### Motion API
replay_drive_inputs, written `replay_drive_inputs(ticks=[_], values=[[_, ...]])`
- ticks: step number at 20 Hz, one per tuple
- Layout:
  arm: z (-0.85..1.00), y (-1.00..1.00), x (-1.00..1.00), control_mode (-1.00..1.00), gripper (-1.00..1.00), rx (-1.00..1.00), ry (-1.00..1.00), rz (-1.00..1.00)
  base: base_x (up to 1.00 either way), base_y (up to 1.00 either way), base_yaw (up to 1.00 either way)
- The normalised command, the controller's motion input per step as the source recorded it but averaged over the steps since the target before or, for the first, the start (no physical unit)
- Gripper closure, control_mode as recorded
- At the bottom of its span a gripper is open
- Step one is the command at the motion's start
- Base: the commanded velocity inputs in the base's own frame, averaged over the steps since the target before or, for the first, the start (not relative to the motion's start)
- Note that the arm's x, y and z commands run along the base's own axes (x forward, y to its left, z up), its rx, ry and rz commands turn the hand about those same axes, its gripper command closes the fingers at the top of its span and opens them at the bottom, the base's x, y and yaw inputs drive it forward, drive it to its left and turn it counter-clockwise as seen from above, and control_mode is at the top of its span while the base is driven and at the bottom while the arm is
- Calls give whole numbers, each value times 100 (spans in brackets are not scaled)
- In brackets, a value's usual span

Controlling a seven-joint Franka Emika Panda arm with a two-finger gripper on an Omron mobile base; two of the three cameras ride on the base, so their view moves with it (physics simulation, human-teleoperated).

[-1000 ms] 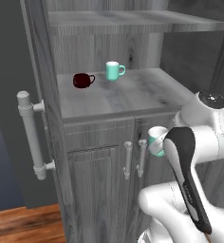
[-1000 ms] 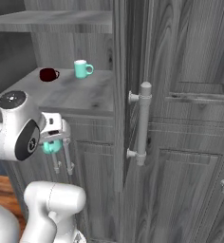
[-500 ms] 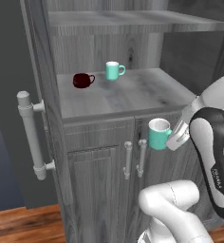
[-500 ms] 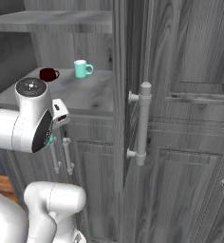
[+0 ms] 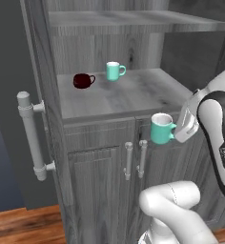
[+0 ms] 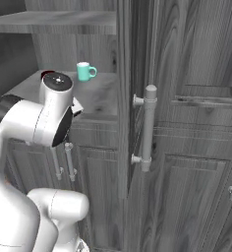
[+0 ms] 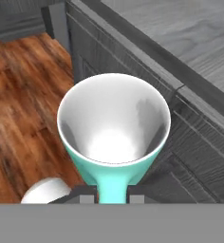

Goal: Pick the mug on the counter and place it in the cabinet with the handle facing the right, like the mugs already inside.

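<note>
Mug (image 5: 160,129) held in claw (image 5: 177,132).

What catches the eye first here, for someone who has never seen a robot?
A teal mug held upright in the white arm's jaws, out in front of the grey cabinet's lower doors. On the shelf above stand a dark red mug and another teal mug, side by side.

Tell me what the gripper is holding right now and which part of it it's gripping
The gripper is shut on the teal mug, gripping it by its handle. The mug is in the air in front of the cabinet.
</note>
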Motion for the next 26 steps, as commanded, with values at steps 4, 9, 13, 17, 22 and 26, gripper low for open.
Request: replay_drive_inputs(ticks=[4,9,13,17,22,26], values=[[33,11,50,-100,100,-5,3,19,0,0,0],[10,0,79,-100,100,0,1,16,0,0,0],[1,6,83,-100,100,0,0,11,0,0,0],[1,6,85,-100,100,0,4,7,0,0,0],[0,3,76,-100,100,0,5,7,0,0,0],[0,0,70,-100,100,2,0,10,0,0,0]])
